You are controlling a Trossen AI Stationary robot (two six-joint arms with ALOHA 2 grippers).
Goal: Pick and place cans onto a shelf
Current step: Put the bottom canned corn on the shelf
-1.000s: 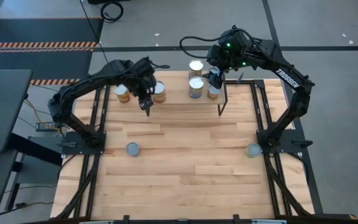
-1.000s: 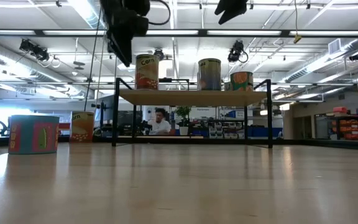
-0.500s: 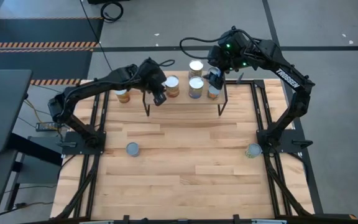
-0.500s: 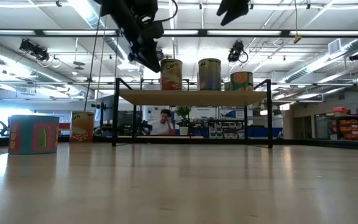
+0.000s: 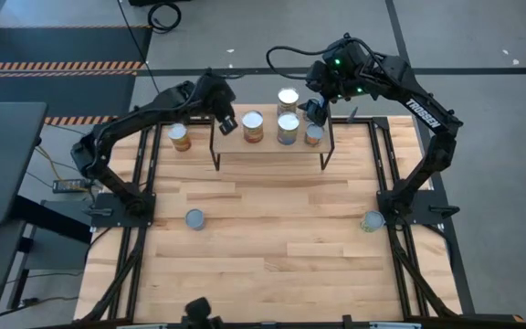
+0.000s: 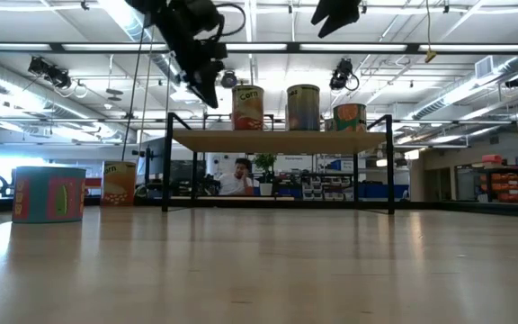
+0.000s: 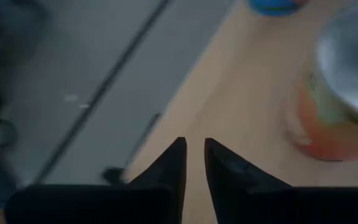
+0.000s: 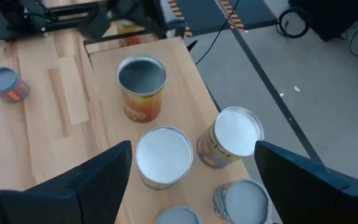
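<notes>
On the shelf (image 5: 231, 148) stand several cans: an orange corn can (image 5: 253, 126), a blue-grey one (image 5: 288, 128), a white-topped one (image 5: 288, 98) and a green one (image 5: 313, 134). My left gripper (image 5: 227, 123) hangs over the shelf's left end, just left of the corn can (image 6: 247, 108) and apart from it. Its fingers (image 7: 194, 143) are all but shut, with only a narrow slit and nothing between them. My right gripper (image 8: 191, 186) hovers open above the cans at the shelf's right end, touching nothing.
Three more cans stand on the tabletop: an orange one (image 5: 180, 138) left of the shelf, a blue-grey one (image 5: 194, 218) at the near left and a green one (image 5: 371, 221) at the near right. The table's near half is bare wood (image 5: 281, 265).
The corn can has slid along the shelf toward the table's right, ending close to the blue-grey can, with my left gripper at its left side. That gripper then drew back toward the far left of the shelf and tipped nearer level.
</notes>
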